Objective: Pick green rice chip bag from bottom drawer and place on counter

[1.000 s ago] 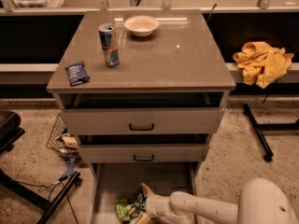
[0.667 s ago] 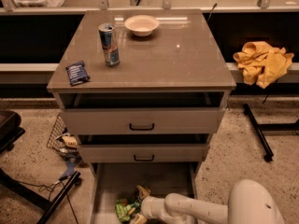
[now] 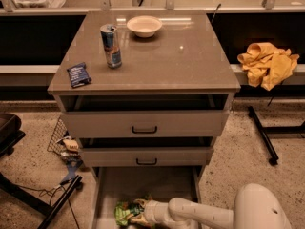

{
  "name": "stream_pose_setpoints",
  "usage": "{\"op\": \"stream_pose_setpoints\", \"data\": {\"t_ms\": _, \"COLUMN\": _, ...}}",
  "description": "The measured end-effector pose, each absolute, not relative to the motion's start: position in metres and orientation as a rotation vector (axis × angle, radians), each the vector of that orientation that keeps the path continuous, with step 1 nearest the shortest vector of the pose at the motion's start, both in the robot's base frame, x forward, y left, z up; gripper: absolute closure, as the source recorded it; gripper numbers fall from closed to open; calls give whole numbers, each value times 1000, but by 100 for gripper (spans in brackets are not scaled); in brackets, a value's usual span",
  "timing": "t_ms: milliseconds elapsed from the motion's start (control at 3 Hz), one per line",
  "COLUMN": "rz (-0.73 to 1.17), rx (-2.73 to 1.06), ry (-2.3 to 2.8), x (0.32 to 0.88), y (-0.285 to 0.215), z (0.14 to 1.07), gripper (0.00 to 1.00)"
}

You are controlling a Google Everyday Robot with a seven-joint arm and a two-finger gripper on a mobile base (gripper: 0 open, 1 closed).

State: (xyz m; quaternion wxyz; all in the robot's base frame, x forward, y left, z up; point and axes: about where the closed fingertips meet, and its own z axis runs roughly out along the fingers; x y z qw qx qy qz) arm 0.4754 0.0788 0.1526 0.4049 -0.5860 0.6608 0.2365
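Observation:
The green rice chip bag lies crumpled on the floor of the open bottom drawer, at its front left. My gripper reaches in from the lower right on the white arm and sits right against the bag's right side; its two tan fingers are closing around that side. The counter is the glossy grey-brown top of the cabinet, above both upper drawers.
On the counter stand a drink can, a white bowl and a small dark blue packet. The two upper drawers are partly pulled out above the bottom one. A yellow cloth lies at the right. A black stand and cables lie on the floor at the left.
My arm has pushed a little further left inside the bottom drawer, bringing the gripper up against the green bag. The bag has barely shifted.

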Motion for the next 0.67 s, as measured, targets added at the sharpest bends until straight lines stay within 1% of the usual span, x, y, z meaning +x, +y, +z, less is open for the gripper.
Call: {"op": "stream_pose_setpoints", "data": {"t_ms": 667, "rz": 602, "rx": -1480, "ry": 1666, "x": 474, "y": 82, "z": 152, "gripper": 100}}
